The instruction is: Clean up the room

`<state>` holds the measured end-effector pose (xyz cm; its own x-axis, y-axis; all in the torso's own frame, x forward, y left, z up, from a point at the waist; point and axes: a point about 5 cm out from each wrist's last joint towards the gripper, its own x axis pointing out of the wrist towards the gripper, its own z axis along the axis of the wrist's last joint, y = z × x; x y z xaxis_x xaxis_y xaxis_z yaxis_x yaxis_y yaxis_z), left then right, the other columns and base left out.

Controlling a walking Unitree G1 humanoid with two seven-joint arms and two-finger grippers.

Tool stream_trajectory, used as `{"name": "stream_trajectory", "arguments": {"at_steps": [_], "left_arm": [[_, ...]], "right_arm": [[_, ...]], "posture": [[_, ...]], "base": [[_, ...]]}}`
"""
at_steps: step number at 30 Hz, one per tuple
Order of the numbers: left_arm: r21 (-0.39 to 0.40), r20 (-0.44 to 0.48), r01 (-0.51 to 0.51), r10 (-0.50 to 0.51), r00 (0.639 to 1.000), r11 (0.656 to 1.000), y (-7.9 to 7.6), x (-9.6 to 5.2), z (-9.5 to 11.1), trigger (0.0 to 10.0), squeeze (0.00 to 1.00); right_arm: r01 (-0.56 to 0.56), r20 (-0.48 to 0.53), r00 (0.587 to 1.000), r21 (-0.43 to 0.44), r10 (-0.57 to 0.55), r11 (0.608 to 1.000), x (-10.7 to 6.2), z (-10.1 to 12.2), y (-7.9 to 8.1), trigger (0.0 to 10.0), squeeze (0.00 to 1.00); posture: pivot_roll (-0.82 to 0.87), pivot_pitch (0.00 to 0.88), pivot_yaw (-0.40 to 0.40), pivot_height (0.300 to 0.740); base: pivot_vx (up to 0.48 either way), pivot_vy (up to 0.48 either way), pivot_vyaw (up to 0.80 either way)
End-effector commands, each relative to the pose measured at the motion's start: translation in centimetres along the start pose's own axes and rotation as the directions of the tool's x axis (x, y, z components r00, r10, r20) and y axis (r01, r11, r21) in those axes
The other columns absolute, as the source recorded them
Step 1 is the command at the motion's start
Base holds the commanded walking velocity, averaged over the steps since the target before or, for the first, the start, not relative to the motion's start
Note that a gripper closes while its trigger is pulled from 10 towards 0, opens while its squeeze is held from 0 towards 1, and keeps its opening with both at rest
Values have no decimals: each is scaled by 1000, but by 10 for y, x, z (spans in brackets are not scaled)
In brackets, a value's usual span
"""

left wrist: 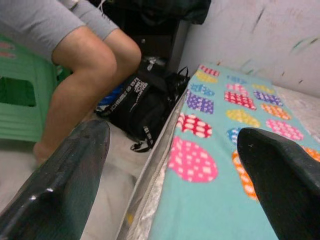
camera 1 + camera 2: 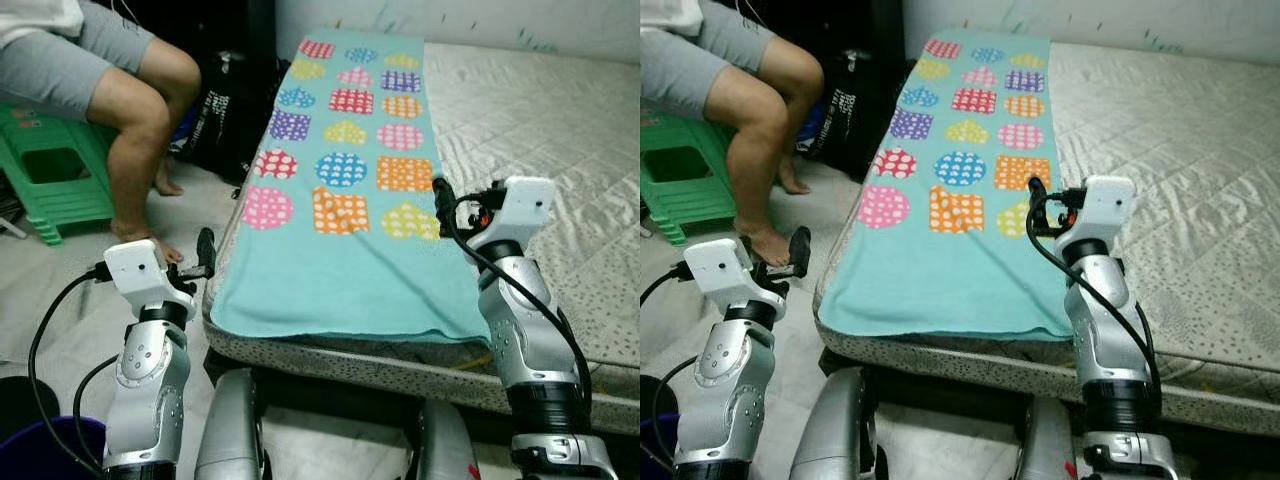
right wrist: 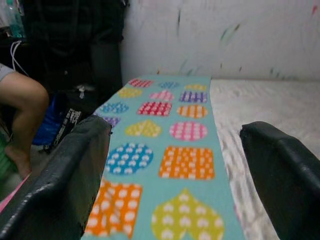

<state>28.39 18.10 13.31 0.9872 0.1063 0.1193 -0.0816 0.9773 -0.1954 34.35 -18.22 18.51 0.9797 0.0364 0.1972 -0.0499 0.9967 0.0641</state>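
A teal blanket [image 2: 345,215] patterned with coloured dotted shapes lies folded into a long strip along the left side of the bare mattress [image 2: 540,140], its near end reaching the mattress's front edge. The left gripper [image 2: 205,255] hovers just off the strip's near left corner, fingers spread and empty; the right gripper [image 2: 443,205] hangs over its right edge, likewise spread. The step looks like folding the blanket further: next, each gripper would need to pinch a near corner. A seated person's leg [image 2: 140,130], a green stool [image 2: 50,170] and a black bag [image 2: 225,120] stand left.
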Motion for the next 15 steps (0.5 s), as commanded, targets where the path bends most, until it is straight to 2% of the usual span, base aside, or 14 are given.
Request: {"name": "stream_trajectory", "arguments": {"at_steps": [1, 9, 15], "left_arm": [[8, -1, 1, -1, 1000, 1000, -2, 1, -2, 10000, 0], [-4, -42, -28, 28, 999, 1000, -1, -4, -14, 10000, 0], [-11, -57, -39, 38, 998, 999, -1, 2, -18, 10000, 0]], "right_arm": [[-13, 8, 1000, -18, 13, 1000, 3, 2, 1, 10000, 0], [18, 3, 1000, -65, -18, 998, 4, 0, -2, 10000, 0], [23, -37, 999, -57, -25, 998, 4, -10, 0, 10000, 0]], "posture": [[80, 7, -3, 648], [59, 0, 29, 697], [50, 0, 55, 740]], "base": [[0, 0, 0], [0, 0, 0], [0, 0, 0]]}}
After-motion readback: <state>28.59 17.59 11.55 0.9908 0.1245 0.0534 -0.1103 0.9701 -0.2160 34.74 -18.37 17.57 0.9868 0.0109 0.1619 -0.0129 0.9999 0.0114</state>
